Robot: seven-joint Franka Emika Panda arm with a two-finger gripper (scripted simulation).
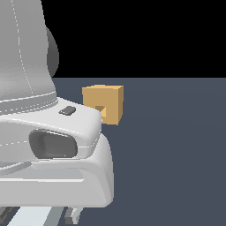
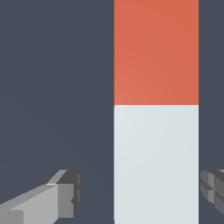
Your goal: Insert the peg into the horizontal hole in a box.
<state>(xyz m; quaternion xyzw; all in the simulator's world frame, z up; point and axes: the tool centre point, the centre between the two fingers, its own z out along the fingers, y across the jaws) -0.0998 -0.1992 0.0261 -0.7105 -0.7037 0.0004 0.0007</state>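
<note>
In the exterior view the white arm [image 1: 48,132] filled most of that view's left half, its bulky housing so close to the camera that it hid most of the pincer and nearly all of the peg. Behind its upper edge, toward the middle of the picture, the tan-orange box [image 1: 106,102] sat on the dark slate counter [image 1: 176,154]. The square hole [image 1: 100,108] showed in the face turned toward the camera, low on what could be seen of that face, with the arm's housing covering the box's lower corner on the exterior view's left. Along the bottom edge of that view a pale strip appeared beneath the arm, too cut off to name with certainty.

The wrist view looked straight down on the peg [image 2: 156,131], which lay flat on the counter as a broad bar, one half red and the other pale grey-white, the two colours meeting in a clean line across its width. The pincer [image 2: 140,194] was spread wide over the pale half: one grey finger [image 2: 65,192] stood clear of the peg with bare counter between them, and the other finger [image 2: 214,192] sat just beside the peg's opposite edge, a thin gap visible there. Neither finger touched the bar. The box was out of the wrist view
</note>
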